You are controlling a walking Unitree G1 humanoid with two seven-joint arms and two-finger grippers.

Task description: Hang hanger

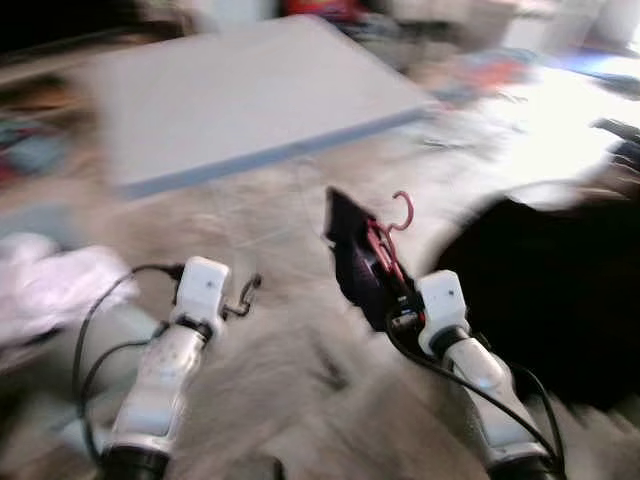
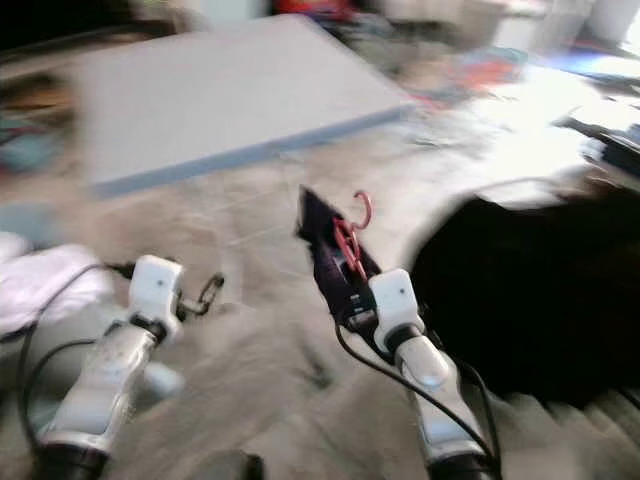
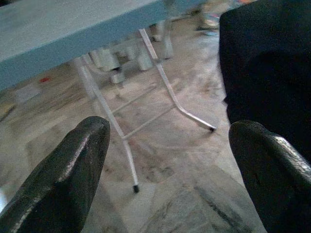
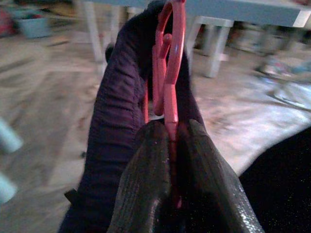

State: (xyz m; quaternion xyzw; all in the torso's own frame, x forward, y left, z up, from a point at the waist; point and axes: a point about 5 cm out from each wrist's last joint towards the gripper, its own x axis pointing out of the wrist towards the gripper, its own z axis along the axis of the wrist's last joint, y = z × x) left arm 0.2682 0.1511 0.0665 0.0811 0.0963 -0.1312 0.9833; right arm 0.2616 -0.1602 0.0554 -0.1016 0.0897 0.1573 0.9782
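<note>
A red plastic hanger with its hook pointing up carries a dark purple garment. My right gripper is shut on the hanger's red frame, and the garment drapes beside the fingers. It is held out in front of me, above the marbled floor. My left gripper is held out to the left at about the same height, open and holding nothing; its two black fingers stand wide apart in the left wrist view.
A grey folding table on thin white legs stands ahead. A large black mass lies to the right. White cloth is at the left. The eye views are motion-blurred. Clutter lies along the far wall.
</note>
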